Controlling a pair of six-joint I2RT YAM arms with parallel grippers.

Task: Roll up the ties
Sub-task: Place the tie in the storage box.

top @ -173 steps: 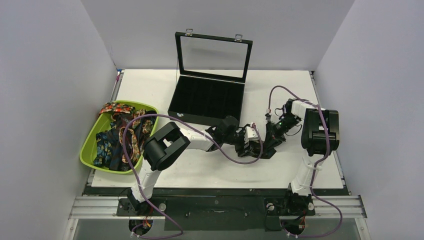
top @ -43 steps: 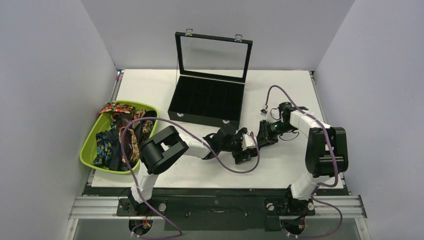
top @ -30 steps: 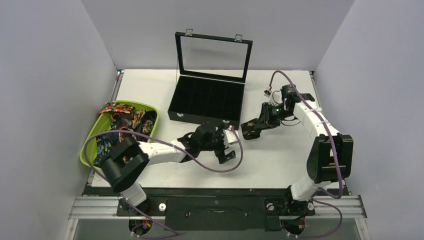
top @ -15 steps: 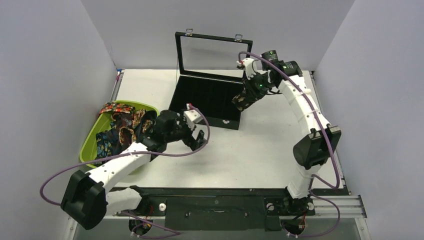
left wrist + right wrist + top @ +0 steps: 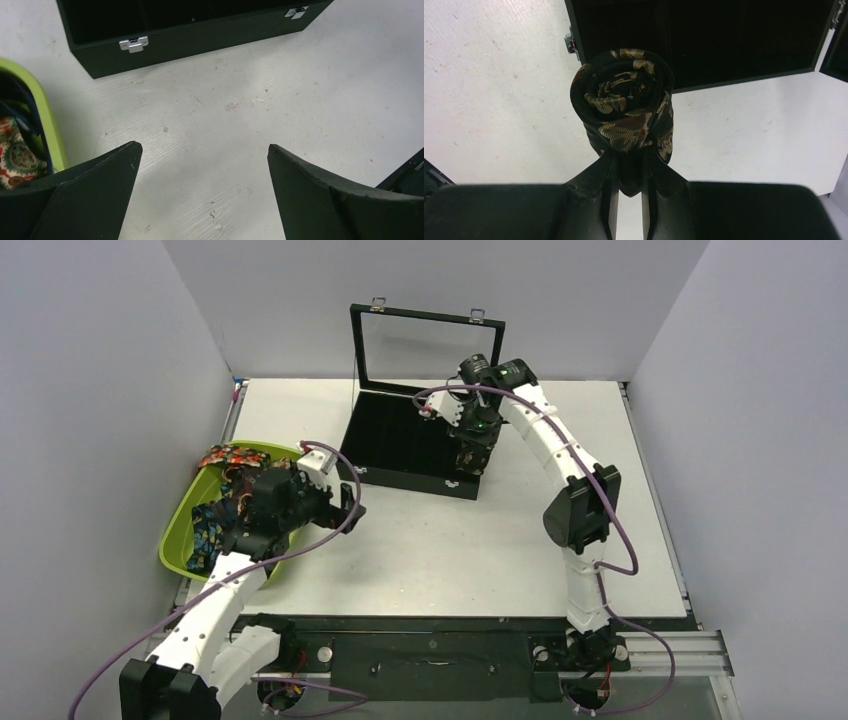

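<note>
Status | right end effector (image 5: 629,161), outstretched, clamps rolled tie (image 5: 624,107) | left end effector (image 5: 202,151) wide open

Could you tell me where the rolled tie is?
Top view: the rolled tie is pinched in the right tool, over the black case's right end.

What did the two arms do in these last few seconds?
The right end effector carried the rolled tie from mid-table back to the black box. The left end effector, open, swung left to the green basket. Box, basket and remaining ties stayed put.
</note>
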